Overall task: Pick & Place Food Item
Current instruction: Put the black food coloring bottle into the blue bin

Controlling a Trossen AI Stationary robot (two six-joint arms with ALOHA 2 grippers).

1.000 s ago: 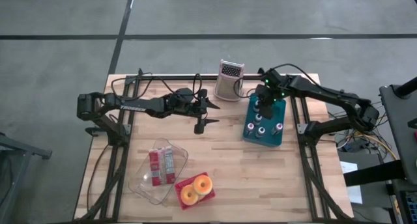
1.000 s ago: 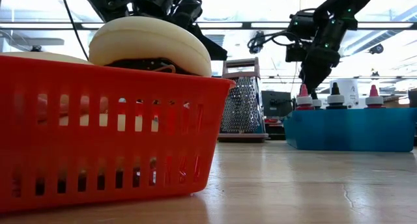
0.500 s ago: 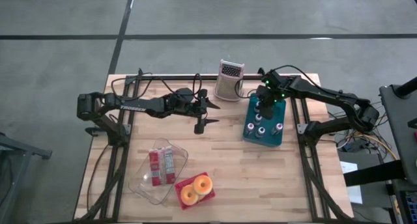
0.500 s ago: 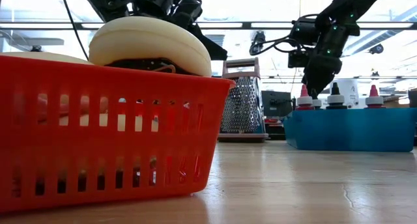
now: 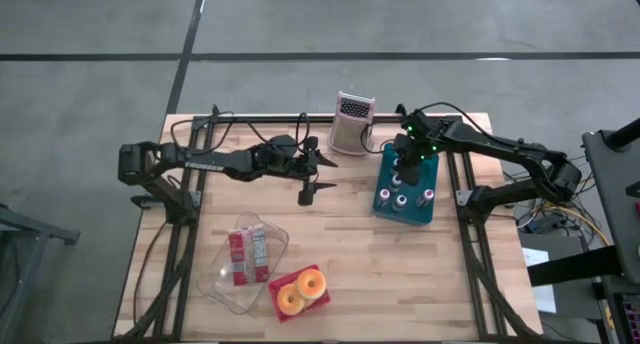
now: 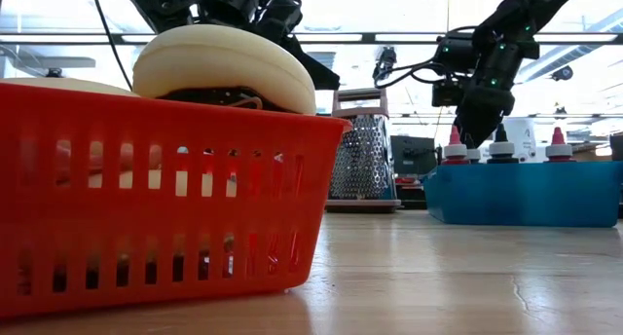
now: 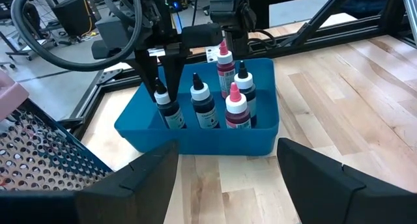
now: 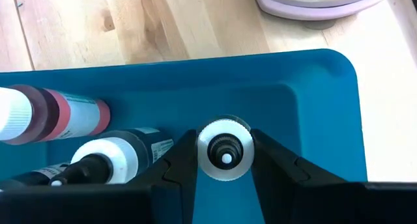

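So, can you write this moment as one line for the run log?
right claw: shut on bottle, in blue bin | left claw: open, over table, waiting | donuts: in red basket

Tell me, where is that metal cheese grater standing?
In the high view the grater stands upright at the table's far edge, near the middle, just left of the blue bin of bottles.

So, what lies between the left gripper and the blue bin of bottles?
Only bare wooden table: the high view shows nothing between the left gripper and the blue bin. The left wrist view agrees.
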